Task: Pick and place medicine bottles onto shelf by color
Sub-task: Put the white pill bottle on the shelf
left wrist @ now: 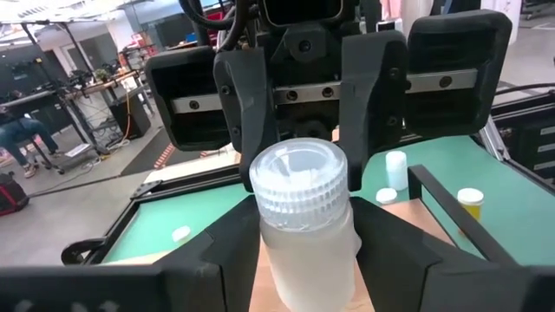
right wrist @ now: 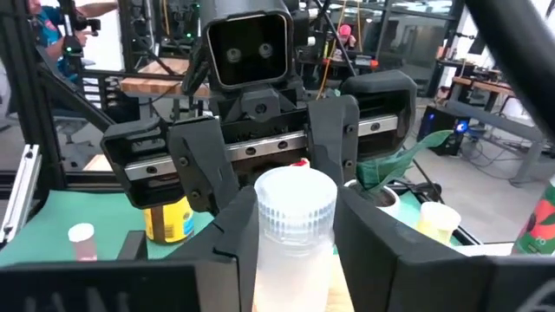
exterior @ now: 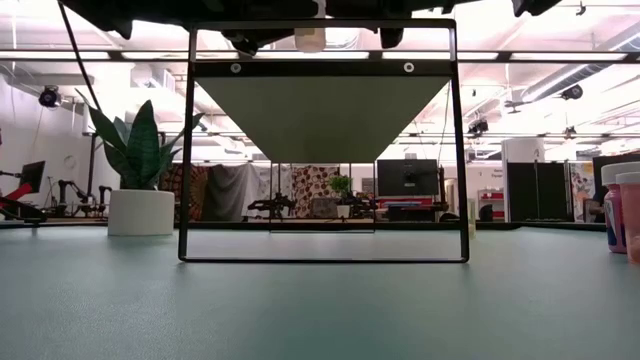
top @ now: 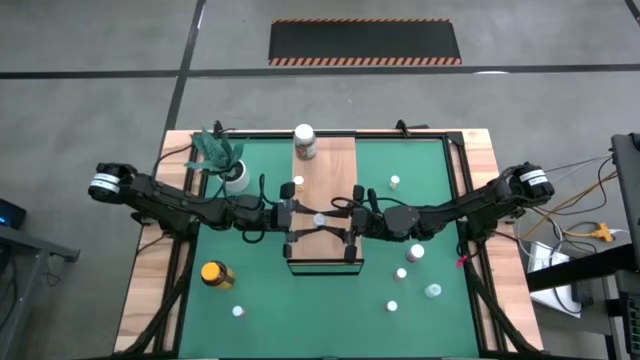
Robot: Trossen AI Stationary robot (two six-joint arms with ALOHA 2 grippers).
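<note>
A small translucent bottle with a white ribbed cap (top: 319,218) sits above the middle of the light-brown wooden shelf (top: 328,170). My left gripper (top: 305,217) comes at it from the table's left and my right gripper (top: 335,217) from the right. They face each other, both shut on the bottle. I cannot tell whether its base rests on the board. A white-lidded jar (top: 304,140) stands at the shelf's far end, with a tiny bottle (top: 299,182) near its left edge. The amber yellow-lidded jar (top: 216,273) stands on the green mat. My left gripper (left wrist: 308,260) pinches the bottle's body (left wrist: 286,260) just below the cap between its two fingers, coming level from the table's left. The bottle stands upright between them. My right gripper (right wrist: 295,260) pinches the body (right wrist: 295,251) below the cap, coming level from the table's right; the bottle is upright.
A potted plant (top: 228,165) stands at the mat's far left. Several tiny bottles lie scattered on the mat right of the shelf (top: 415,252) and one at the near left (top: 238,311). A black rail (left wrist: 451,212) edges the shelf. Pink and white bottles (exterior: 625,215) stand near the low camera.
</note>
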